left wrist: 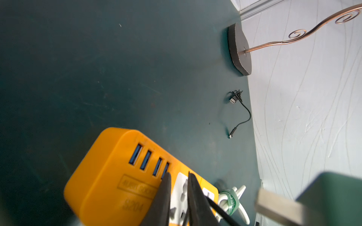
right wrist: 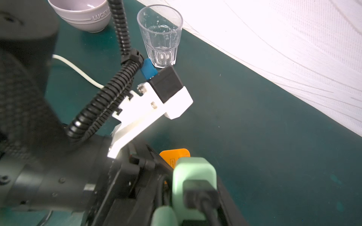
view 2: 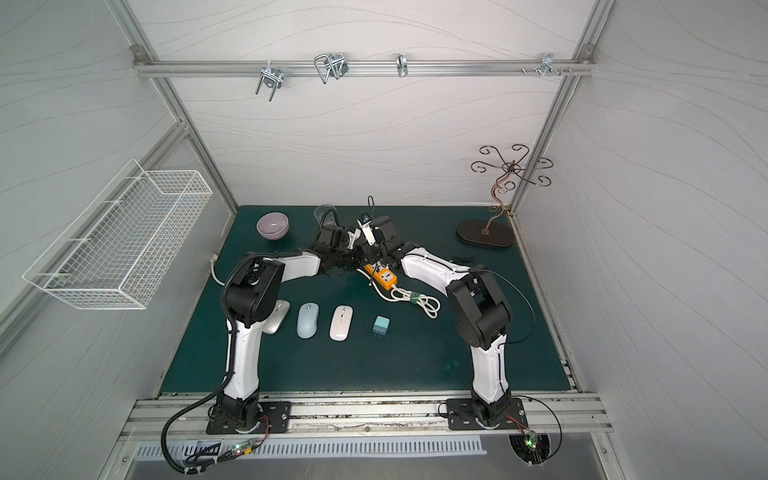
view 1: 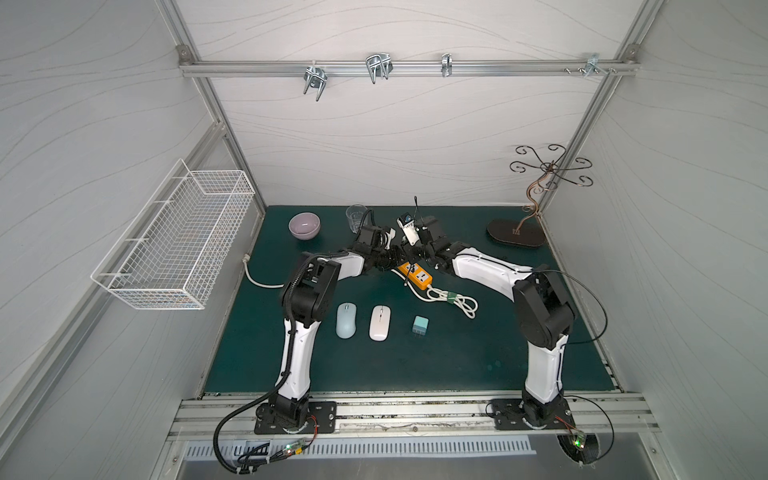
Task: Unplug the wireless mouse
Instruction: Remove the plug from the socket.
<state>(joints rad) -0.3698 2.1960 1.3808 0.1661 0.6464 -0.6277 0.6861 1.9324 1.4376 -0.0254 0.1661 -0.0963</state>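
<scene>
the adapter [right wrist: 194, 170] with the black plug [right wrist: 199, 193] looks light, stiff and smooth. the right pincer [right wrist: 195, 203] pinches its sides near the strip [left wrist: 109, 176], one prong bare. the left pincer [left wrist: 178, 177] is open, tips over the strip. the blue mouse [view 1: 345, 320] and white mouse [view 1: 379, 323] lie well apart; which one is cabled i cannot tell. the arms crowd each other.

Bright even light; wall [right wrist: 274, 39] glare in rt wrist view, foreground blurry.
</scene>
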